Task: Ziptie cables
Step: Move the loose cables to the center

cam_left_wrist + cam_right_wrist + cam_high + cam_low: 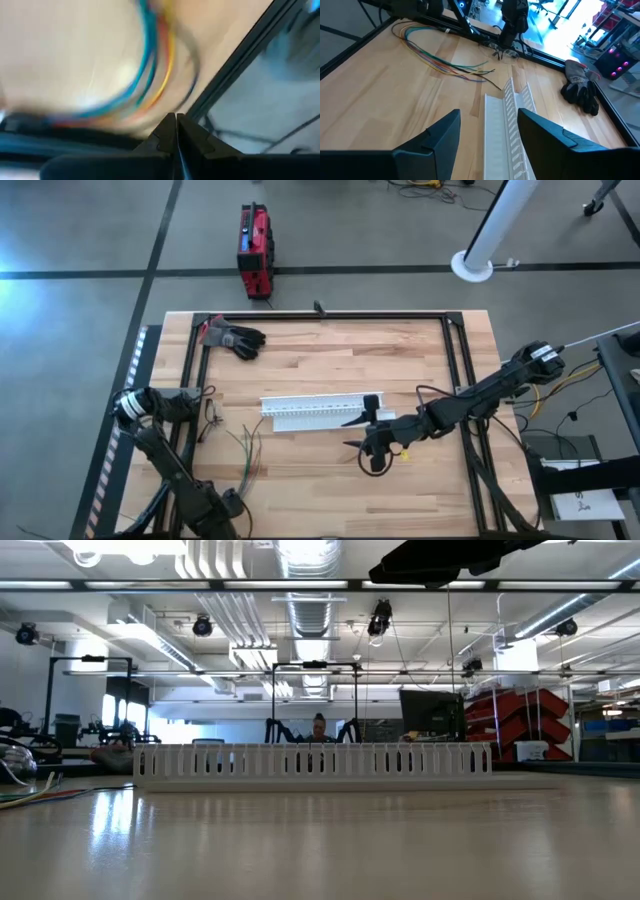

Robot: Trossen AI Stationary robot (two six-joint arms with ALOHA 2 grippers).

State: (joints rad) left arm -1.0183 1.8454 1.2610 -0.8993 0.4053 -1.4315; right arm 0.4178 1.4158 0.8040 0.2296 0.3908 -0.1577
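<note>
Just beside the shut, empty left tool (176,131) the cables (247,448) lie loose, untied; right tool (487,131) gapes wide.

table (330,370): wood, butcher-block strips, pale, smooth with a soft sheen
table frame (330,317): black metal rails, matt
channel (320,412): white plastic, slotted, slightly glossy
cables (445,62): thin plastic-coated wires, smooth, shiny
glove (236,337): black and red cloth, matt, crumpled
right gripper (487,132): fingers of dark matt plastic, smooth
floor (90,240): grey, smooth, faint glare
</note>
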